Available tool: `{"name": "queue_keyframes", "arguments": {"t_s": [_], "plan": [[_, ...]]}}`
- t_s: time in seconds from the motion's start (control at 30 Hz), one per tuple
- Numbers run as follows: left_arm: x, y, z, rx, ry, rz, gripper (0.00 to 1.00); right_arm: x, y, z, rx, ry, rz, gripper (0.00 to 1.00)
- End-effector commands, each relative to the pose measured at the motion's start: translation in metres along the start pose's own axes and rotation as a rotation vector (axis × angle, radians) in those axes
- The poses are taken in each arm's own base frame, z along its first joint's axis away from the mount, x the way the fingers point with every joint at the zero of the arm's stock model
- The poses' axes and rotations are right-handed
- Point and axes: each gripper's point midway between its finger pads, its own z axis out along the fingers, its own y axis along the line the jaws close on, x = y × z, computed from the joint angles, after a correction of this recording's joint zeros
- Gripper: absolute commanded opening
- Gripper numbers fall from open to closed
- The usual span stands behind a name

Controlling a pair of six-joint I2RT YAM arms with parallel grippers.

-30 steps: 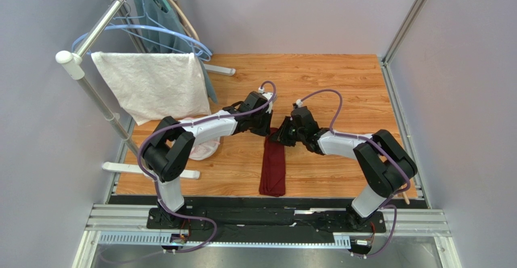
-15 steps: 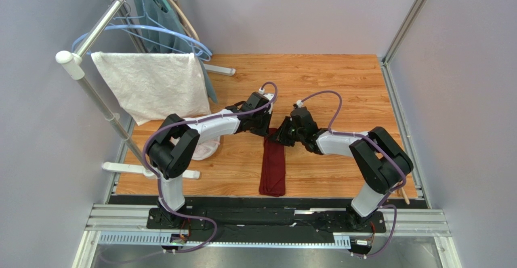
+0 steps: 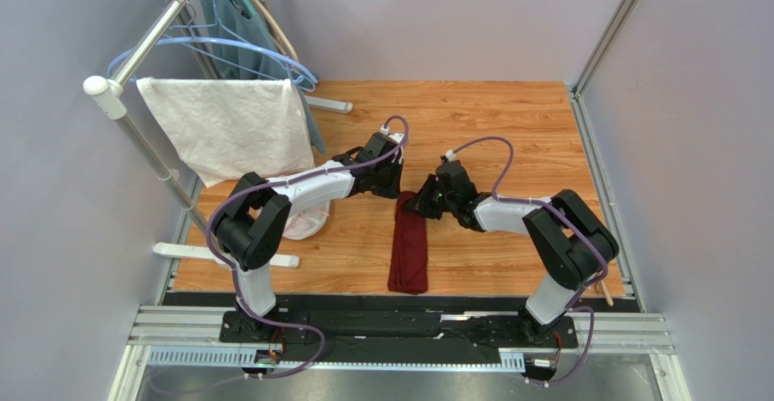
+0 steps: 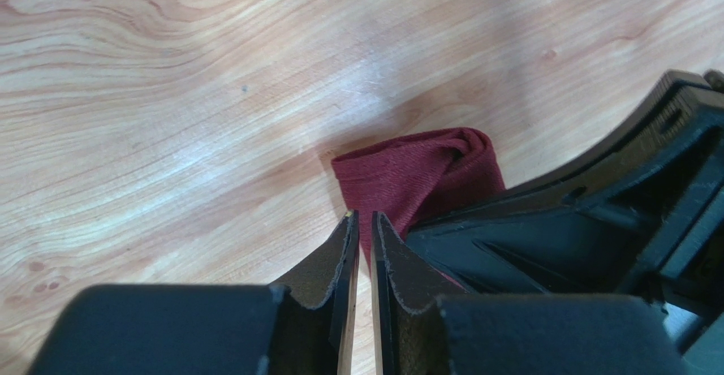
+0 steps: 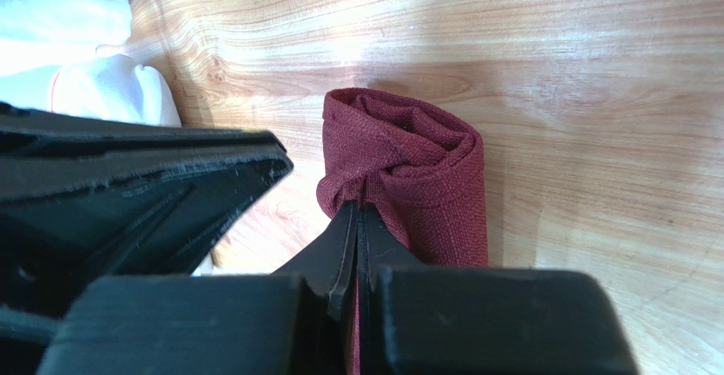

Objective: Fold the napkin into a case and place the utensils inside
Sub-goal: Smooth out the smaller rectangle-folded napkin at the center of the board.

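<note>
Out in the middle of the light wooden table (image 3: pixel 509 120) lies the dark maroon cloth napkin (image 3: pixel 409 247), already a narrow strip running away from the arms. The right gripper (image 5: pixel 359 209) is clamped on the rolled far end, probably to pin that fold down. The left gripper (image 4: pixel 363 218) sits just beside it, jaws nearly together with a thin slit between them. Can't tell if it's got any cloth.

left tool (image 4: pixel 363 219) ajar, right tool (image 5: pixel 360 209) pinched
</note>
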Motion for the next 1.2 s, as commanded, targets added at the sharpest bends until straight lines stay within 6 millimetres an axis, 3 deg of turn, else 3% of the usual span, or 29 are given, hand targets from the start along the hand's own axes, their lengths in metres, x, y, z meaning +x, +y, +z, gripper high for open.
{"name": "queue_keyframes", "arguments": {"t_s": [0.0,0.13,0.73,1.03,1.17], "plan": [[-0.014,-0.002,0.006,0.004,-0.005,-0.028,0.17,-0.014,0.013,0.004,-0.053,-0.052,0.016,0.00],[-0.004,-0.002,0.018,0.016,0.020,-0.045,0.16,-0.016,0.014,0.009,-0.055,-0.051,0.020,0.00],[-0.001,-0.011,0.013,0.076,-0.009,-0.067,0.16,-0.026,0.027,0.020,-0.184,-0.074,0.126,0.00],[-0.015,-0.011,-0.005,0.061,-0.048,-0.056,0.19,-0.010,-0.004,0.041,-0.142,-0.037,0.210,0.00],[-0.020,-0.015,-0.009,0.069,-0.050,-0.042,0.19,-0.008,-0.012,0.041,-0.124,-0.037,0.213,0.00]]}}
